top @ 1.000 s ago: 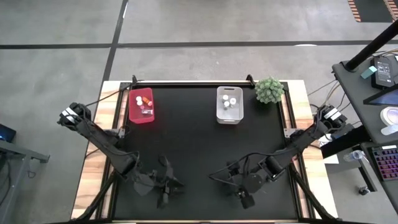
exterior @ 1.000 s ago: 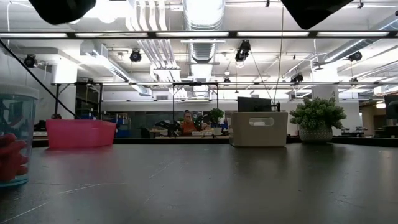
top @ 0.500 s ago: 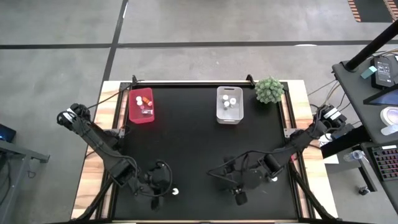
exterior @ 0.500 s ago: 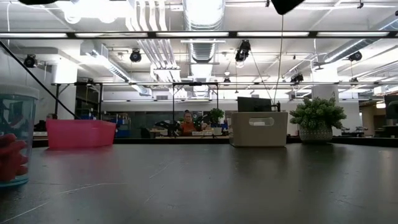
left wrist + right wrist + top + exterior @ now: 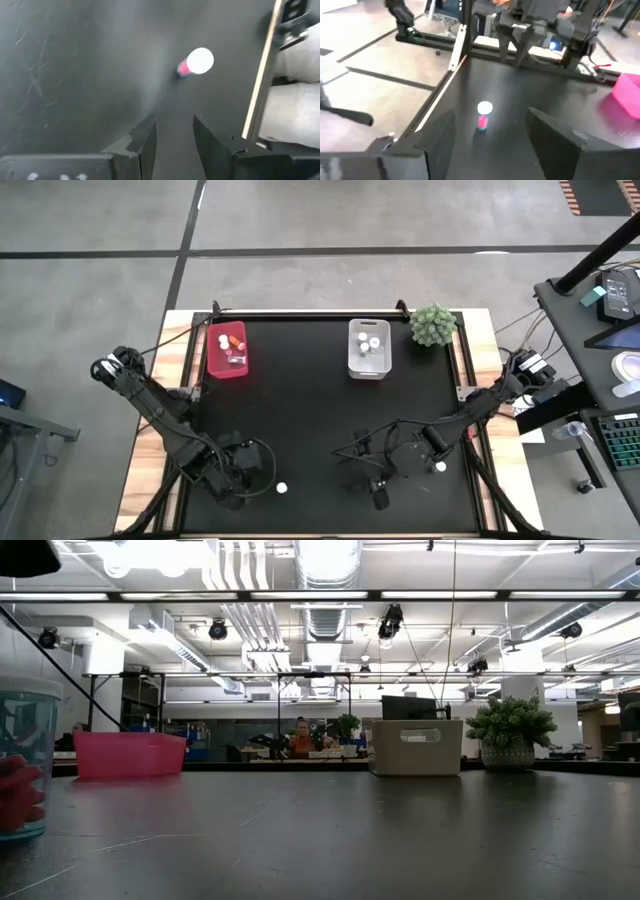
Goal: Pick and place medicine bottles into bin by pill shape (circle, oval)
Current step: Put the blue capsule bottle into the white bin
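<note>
At the lower left of the high view, the left arm was folded low over the black counter [image 5: 320, 420]. In its wrist view the left hand [image 5: 173, 122] had its fingers apart with nothing between them. They pointed toward a small bottle [image 5: 197, 62] with a white cap and a pink body, which stood alone on the counter ahead of the fingertips, apart from them. That looked like backing away rather than a line-up for a pick. From above, the same bottle showed as a white dot just right of that arm, near the bottom edge of the counter.

In the upper left part of the counter sat the pink bin [image 5: 212, 352], with a few bottles already in it. To its right, at upper centre, the grey bin [image 5: 352, 350] held white-capped ones, probably the two pill shapes kept apart. A spiky green plant [image 5: 433, 324] stood at the upper right corner and seemed to have no part in the sorting.

At the lower right, the right arm was bent in toward the middle. The right hand [image 5: 492, 125] stood wide apart and empty, also facing the lone pink bottle from the other side and well short of it. It was also moving while the left arm worked.
</note>
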Controlling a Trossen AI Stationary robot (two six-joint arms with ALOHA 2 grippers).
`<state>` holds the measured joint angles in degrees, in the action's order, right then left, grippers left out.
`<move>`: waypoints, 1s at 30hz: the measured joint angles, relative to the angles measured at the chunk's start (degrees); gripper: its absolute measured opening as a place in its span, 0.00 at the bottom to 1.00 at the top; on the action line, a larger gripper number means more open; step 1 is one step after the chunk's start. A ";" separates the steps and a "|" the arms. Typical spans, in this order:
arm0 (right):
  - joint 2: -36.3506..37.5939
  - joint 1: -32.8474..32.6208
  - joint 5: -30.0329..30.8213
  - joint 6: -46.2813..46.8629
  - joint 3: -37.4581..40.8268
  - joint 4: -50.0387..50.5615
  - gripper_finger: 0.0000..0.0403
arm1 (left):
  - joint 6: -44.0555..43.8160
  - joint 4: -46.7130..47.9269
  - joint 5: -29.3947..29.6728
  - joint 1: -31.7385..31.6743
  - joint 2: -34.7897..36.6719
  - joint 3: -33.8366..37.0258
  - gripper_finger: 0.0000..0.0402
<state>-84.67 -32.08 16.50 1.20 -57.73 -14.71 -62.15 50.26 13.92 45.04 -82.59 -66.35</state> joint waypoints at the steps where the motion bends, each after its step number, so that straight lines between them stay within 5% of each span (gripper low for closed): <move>1: -0.58 0.21 0.03 -0.43 0.04 -1.30 0.59 | -0.45 0.92 -0.10 0.17 0.00 0.00 0.28; 11: -9.98 3.99 -2.86 0.21 -3.41 -11.74 0.72 | -0.51 3.65 -0.19 0.39 0.23 0.02 0.28; 30: -30.85 9.07 -15.56 -0.38 -25.38 -4.18 0.71 | -0.46 4.81 -0.19 0.39 0.33 0.02 0.28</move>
<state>-115.52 -23.01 0.93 0.82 -83.11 -18.89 -62.61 55.07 13.74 45.43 -82.26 -66.32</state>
